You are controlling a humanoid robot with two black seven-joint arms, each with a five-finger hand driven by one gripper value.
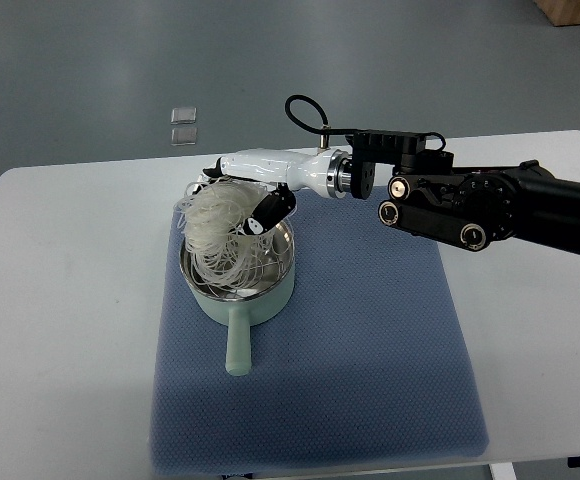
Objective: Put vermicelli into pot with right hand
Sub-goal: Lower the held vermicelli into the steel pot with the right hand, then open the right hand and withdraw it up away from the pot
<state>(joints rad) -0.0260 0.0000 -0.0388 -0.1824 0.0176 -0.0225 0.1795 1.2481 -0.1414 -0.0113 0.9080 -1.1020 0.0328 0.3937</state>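
— Where's the vermicelli [213,225]?
— Clamped in my right hand [255,205], hanging over the pot [238,285], strands trailing inside.
— Risk?
— Loops overhang the rim; they may spill onto the worktop [60,300]

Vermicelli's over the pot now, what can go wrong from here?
1. The vermicelli bulges past the pot rim on the far left; loose strands may spill onto the blue mat at release.
2. Strands may cling to the right hand fingers and drag out on retreat.
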